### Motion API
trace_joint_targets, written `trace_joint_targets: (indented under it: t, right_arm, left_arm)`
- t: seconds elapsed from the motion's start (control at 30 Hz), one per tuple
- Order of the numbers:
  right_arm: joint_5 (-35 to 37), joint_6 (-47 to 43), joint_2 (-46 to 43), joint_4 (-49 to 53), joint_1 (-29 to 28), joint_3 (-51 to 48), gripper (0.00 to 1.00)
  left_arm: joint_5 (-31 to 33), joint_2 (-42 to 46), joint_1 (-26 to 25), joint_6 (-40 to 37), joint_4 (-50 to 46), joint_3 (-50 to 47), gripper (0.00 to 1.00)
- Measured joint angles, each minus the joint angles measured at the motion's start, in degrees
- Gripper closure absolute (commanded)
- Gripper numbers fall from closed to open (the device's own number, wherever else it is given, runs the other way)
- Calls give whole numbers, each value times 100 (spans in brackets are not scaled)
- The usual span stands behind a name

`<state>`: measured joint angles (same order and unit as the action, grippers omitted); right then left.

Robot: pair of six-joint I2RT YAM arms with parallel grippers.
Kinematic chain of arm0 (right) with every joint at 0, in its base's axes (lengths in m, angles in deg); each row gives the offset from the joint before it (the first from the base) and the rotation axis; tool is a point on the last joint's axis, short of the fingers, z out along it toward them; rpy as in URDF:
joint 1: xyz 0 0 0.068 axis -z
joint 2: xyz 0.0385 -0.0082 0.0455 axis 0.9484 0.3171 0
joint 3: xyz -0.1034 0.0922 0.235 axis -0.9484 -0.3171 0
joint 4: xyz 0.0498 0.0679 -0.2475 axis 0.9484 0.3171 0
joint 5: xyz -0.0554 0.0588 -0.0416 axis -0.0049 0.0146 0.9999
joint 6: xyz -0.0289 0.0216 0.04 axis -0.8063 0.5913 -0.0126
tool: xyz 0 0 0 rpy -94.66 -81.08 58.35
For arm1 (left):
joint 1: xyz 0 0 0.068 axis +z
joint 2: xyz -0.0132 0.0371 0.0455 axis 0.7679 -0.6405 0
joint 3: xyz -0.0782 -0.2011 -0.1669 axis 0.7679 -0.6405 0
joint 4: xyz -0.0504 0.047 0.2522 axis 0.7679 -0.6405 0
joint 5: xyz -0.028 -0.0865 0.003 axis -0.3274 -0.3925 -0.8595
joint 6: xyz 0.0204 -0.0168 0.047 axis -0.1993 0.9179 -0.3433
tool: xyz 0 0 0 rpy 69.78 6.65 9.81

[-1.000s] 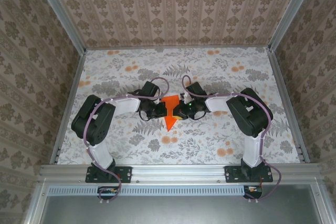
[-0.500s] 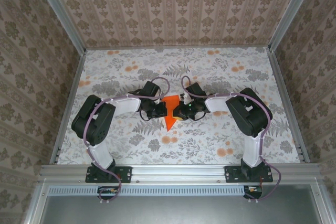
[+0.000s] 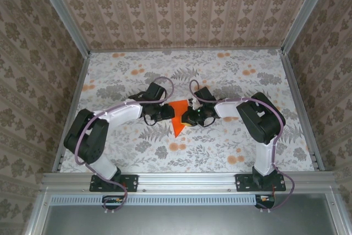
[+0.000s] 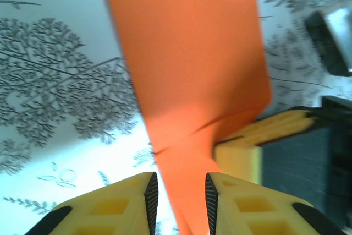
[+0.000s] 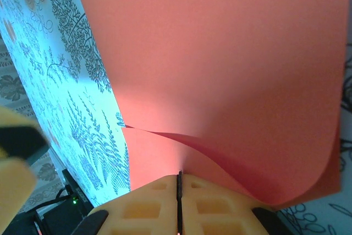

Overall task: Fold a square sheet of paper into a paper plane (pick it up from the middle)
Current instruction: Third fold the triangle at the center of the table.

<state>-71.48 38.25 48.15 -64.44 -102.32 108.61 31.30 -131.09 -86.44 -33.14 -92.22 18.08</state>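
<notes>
Top external: paper plane point(image 3: 177, 124) lies mid-table point(image 3: 236, 81) between both wrists, tip toward the arm bases. Right wrist: I see the right gripper point(image 5: 179, 182) pinched tight on the paper's edge, the sheet curling beside it. Left wrist: left gripper point(image 4: 179, 188) spread, paper passing through the gap, tablecloth visible beside one pad.

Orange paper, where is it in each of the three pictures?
Top external: orange paper, just below the picture's centre.
Left wrist: upper middle, narrowing toward the bottom edge.
Right wrist: across the top and right side.
Shared landmark: the grey leaf-print table cover under the paper, left of it in both wrist views.
</notes>
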Motion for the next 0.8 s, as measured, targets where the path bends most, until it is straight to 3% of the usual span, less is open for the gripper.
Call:
trace_joint_targets:
  t: [0.23, 0.5, 0.8]
  right_arm:
    - [33, 4, -4, 9, -11, 2, 91]
    - [72, 153, -4, 2, -22, 2, 90]
    - [85, 223, -4, -2, -22, 2, 90]
  left_arm:
    - [-391, 232, -385, 452, 601, -422, 86]
    - [-588, -90, -721, 643, 890, -485, 88]
    - [-621, -420, -726, 702, 896, -490, 89]
